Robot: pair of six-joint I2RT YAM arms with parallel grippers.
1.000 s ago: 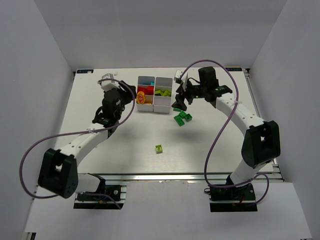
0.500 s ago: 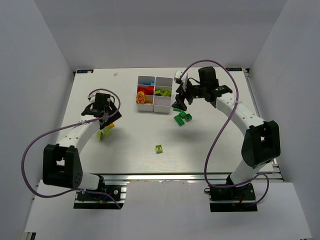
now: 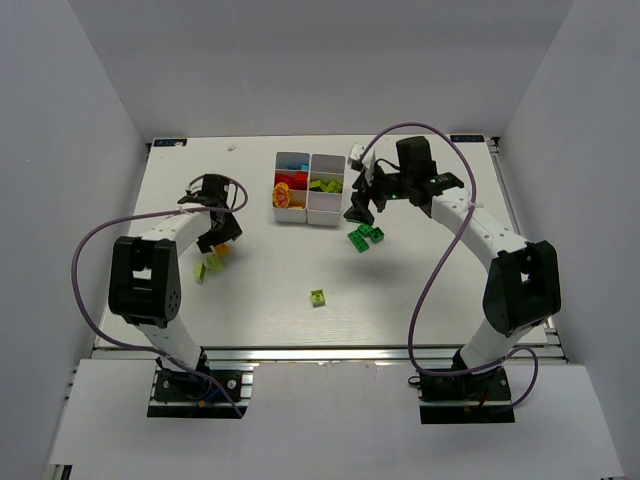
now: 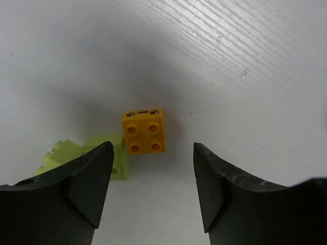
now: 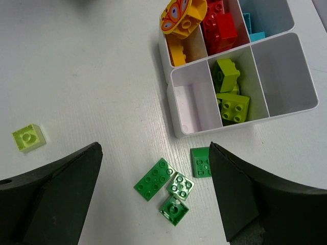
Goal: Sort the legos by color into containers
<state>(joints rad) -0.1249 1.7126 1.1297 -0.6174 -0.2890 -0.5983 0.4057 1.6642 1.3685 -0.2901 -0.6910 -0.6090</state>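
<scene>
Left gripper (image 4: 152, 152): jaws apart, empty. Orange brick (image 4: 144, 131) sits just ahead between them, lime brick (image 4: 120, 163) partly behind one finger. Right gripper (image 5: 155, 152): jaws wide apart (nothing held), green legos (image 5: 153, 179) below, between them.

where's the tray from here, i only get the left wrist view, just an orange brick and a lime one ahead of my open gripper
observer: the tray sits to the right of the left gripper and a bit farther out.
operator: any orange in it yet
observer: yes, orange pieces lie in its near left compartment, beside the red bricks.
operator: right arm?
observer: the right gripper hangs open above four green bricks by the tray.
</scene>
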